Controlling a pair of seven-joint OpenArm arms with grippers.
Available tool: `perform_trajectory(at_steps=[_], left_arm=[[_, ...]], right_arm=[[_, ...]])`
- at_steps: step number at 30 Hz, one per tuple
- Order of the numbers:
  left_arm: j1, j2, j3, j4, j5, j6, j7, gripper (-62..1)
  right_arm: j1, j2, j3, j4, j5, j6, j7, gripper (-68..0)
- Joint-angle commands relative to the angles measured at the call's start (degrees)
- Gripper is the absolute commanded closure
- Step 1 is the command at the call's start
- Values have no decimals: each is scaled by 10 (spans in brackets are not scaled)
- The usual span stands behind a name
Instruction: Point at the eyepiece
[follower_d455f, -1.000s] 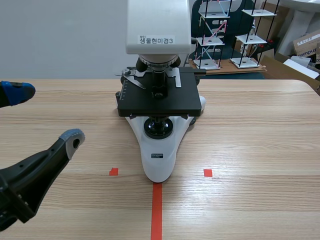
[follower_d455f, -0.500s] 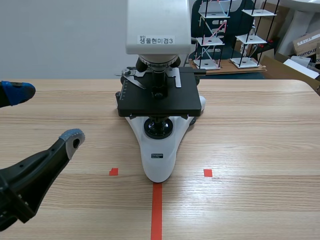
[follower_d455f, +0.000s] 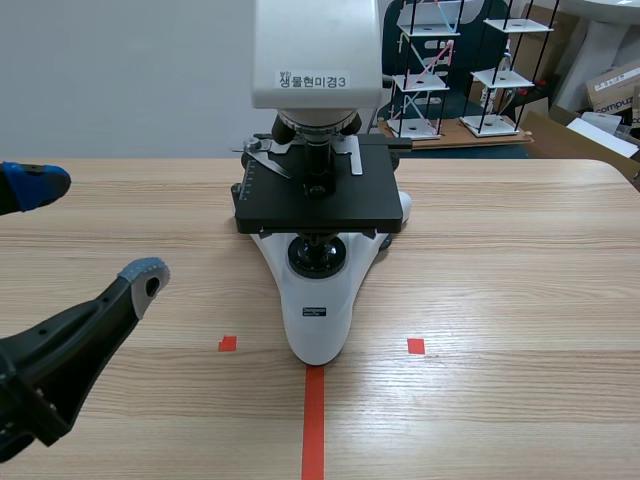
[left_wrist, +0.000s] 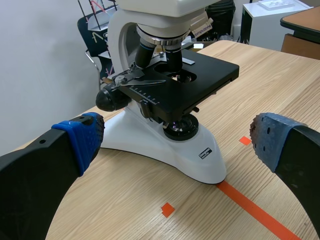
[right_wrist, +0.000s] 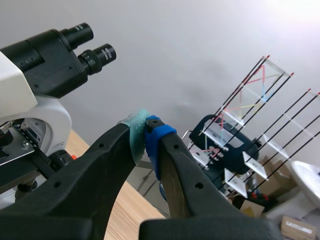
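Observation:
A white and black microscope (follower_d455f: 318, 200) stands mid-table; its head runs past the scene view's upper edge, so the eyepieces are hidden there. In the right wrist view the two black eyepieces (right_wrist: 92, 44) show high up, beside and beyond my right gripper (right_wrist: 145, 131), which is shut with nothing between its pads and sits a short way off them, raised level with the microscope head. My left gripper (follower_d455f: 92, 228) is open low at the table's left; in the left wrist view the microscope (left_wrist: 167, 107) stands ahead of the left gripper (left_wrist: 175, 137).
Behind the table stand wire racks with small white shelves (follower_d455f: 455, 70) and cardboard boxes (follower_d455f: 612, 85). The racks (right_wrist: 250, 135) also show past my right gripper. Bare wood table (follower_d455f: 500, 280) spreads on both sides of the microscope.

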Motion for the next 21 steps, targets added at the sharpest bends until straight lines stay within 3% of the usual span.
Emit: perform_trajectory(at_steps=[1,11,14,21], left_arm=[[1,6,0,6,-4,1,-6,-615],[1,6,0,6,-4,1,-6,-615],[1,6,0,6,-4,1,-6,-615],[1,6,0,6,-4,1,-6,-615]], right_arm=[[33,1,-18,-15,4,9,6,0],[221,-6,-174,-94,-23,17,2,0],[283,-32,-206,-129,-27,24,-15,0],[406,-98,-278,-225,-51,67,-31,0]])
